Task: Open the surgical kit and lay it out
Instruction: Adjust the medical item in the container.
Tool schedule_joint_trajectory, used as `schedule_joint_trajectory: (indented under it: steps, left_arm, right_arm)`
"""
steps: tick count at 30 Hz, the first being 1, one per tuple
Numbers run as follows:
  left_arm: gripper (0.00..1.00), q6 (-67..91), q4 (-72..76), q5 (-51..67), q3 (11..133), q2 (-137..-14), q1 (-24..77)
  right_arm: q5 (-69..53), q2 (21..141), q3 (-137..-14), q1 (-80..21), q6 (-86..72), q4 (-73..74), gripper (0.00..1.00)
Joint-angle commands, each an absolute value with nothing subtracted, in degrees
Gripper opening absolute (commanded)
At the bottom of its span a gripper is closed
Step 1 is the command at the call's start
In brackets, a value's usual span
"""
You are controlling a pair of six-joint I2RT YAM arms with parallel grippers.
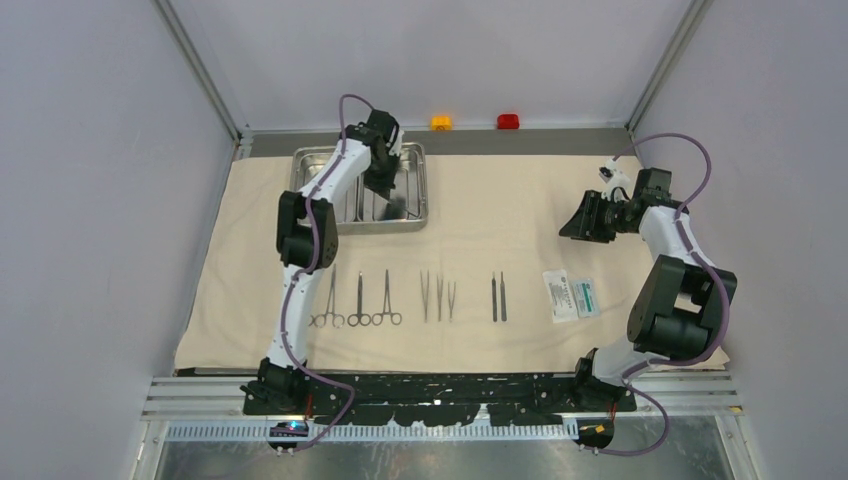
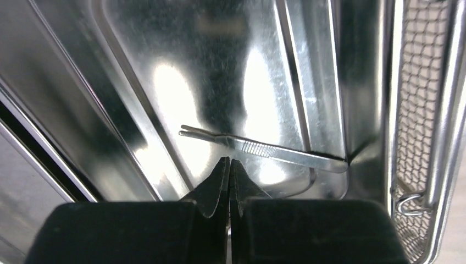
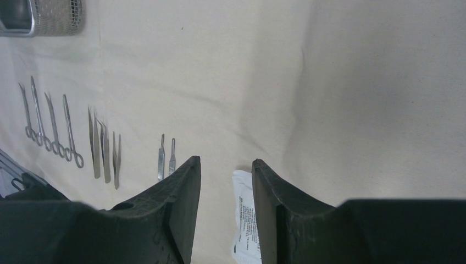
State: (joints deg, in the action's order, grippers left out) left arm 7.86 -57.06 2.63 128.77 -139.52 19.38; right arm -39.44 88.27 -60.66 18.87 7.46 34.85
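The beige cloth wrap [image 1: 500, 210] lies spread flat. At its back left stands the steel tray [image 1: 424, 180]. My left gripper [image 1: 388, 200] is down inside it, shut with nothing between its fingers [image 2: 229, 160]. One pair of tweezers [image 2: 264, 148] lies on the tray floor just past the tips. Along the cloth's front lie four ring-handled instruments [image 1: 358, 300], tweezers [image 1: 437, 297], two thin straight tools [image 1: 498, 297] and the white-and-green packet [image 1: 571, 296]. My right gripper [image 1: 585, 222] hovers open above the cloth at the right, empty [image 3: 226, 162], with the packet [image 3: 244, 214] below it.
A wire mesh forms the tray's outer side wall. An orange button [image 1: 441, 122] and a red button [image 1: 508, 121] sit against the back wall. Grey walls close in both sides. The arms' black base rail [image 1: 440, 395] runs along the near edge.
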Motion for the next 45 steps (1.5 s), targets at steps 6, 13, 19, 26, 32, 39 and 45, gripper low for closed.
schedule_joint_trajectory:
  steps: [6, 13, 19, 26, 32, 39, 45]
  left_arm:
    - [0.00, 6.9, -55.7, 2.2, 138.1, -145.3, 19.1]
    - [0.07, 5.9, -52.1, 5.1, 133.8, -140.6, 19.1]
    - [0.18, 3.8, -50.6, 4.6, 130.0, -134.8, 19.1]
    - [0.41, 0.4, -51.8, 6.2, 125.9, -128.0, 19.0]
    - [0.52, -8.1, -61.0, 5.3, 123.1, -125.9, 18.9]
    - [0.53, -14.5, -67.3, 5.9, 122.3, -128.8, 18.9]
    - [0.53, -14.8, -68.4, 6.9, 126.4, -133.1, 18.9]
  right_arm:
    - [-39.3, 88.9, -63.3, 19.1, 8.7, 34.6, 0.44]
    - [-39.2, 89.4, -63.5, 19.1, 8.9, 34.9, 0.45]
    - [-39.4, 89.8, -63.8, 19.0, 9.0, 35.1, 0.45]
    - [-39.6, 90.1, -64.0, 19.1, 8.8, 35.3, 0.45]
    - [-39.7, 89.4, -63.8, 19.0, 8.4, 35.0, 0.45]
    - [-40.6, 90.7, -64.3, 19.0, 8.2, 35.3, 0.44]
    - [-40.6, 90.3, -64.2, 19.1, 8.3, 35.3, 0.45]
